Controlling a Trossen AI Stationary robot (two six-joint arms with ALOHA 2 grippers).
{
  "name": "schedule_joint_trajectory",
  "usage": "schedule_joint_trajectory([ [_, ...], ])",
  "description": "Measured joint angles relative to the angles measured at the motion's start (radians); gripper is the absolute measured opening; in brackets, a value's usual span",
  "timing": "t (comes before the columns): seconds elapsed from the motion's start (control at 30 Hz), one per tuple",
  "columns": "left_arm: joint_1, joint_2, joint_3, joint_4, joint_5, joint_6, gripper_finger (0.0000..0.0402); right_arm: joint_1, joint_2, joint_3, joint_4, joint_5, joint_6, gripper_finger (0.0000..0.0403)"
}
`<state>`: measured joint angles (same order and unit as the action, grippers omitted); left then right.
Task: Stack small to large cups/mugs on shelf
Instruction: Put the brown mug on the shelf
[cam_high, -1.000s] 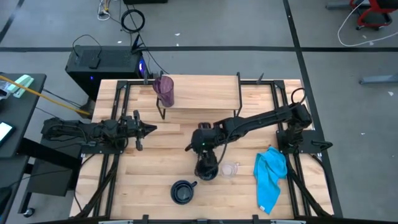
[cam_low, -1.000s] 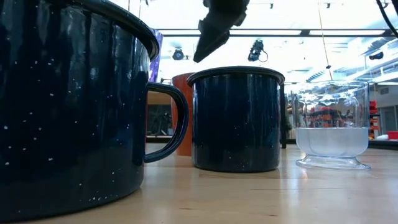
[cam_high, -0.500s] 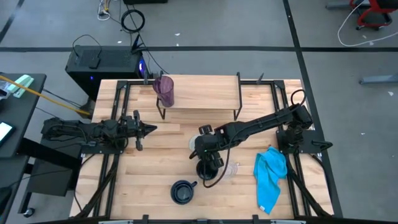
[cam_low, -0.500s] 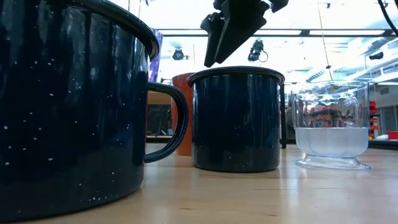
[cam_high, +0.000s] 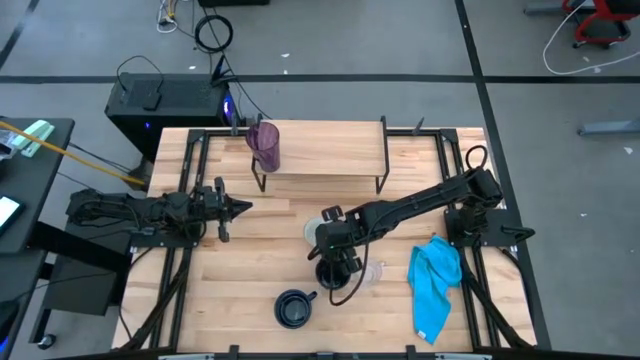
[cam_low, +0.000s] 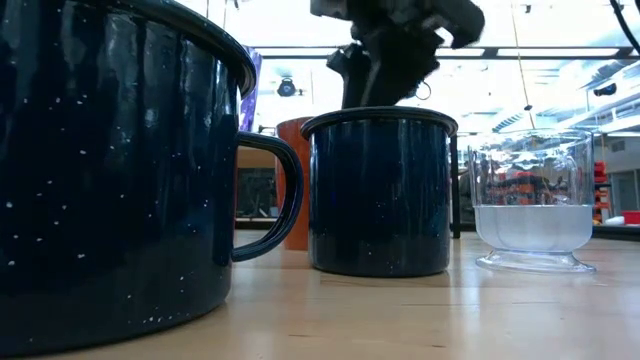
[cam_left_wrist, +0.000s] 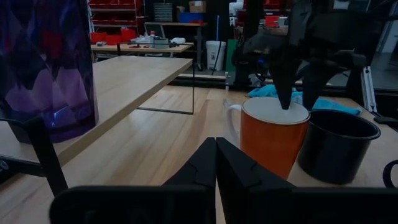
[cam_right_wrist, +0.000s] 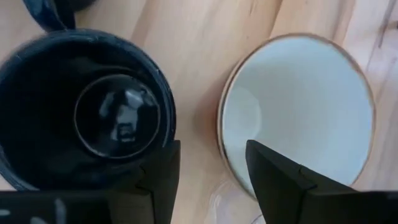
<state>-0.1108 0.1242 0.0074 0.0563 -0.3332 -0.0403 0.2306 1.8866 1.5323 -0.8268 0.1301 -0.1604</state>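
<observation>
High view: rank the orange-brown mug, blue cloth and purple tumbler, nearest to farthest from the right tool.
Right tool:
1. Orange-brown mug, right beside it, mid-table.
2. Blue cloth, toward the table's right edge.
3. Purple tumbler, on the shelf at its left end.

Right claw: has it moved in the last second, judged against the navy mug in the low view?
Yes. The right claw has come down from well above the navy mug to its rim, near the orange mug.
</observation>
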Motion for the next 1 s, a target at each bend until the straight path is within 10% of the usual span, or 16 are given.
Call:
schedule_joint_trajectory([
  [1.0, 0.0, 0.0, 0.0, -0.001, 0.0, -0.007, 0.0026, -0.055, 0.0, -0.016, 0.109, -0.004, -0.082, 0.0026],
])
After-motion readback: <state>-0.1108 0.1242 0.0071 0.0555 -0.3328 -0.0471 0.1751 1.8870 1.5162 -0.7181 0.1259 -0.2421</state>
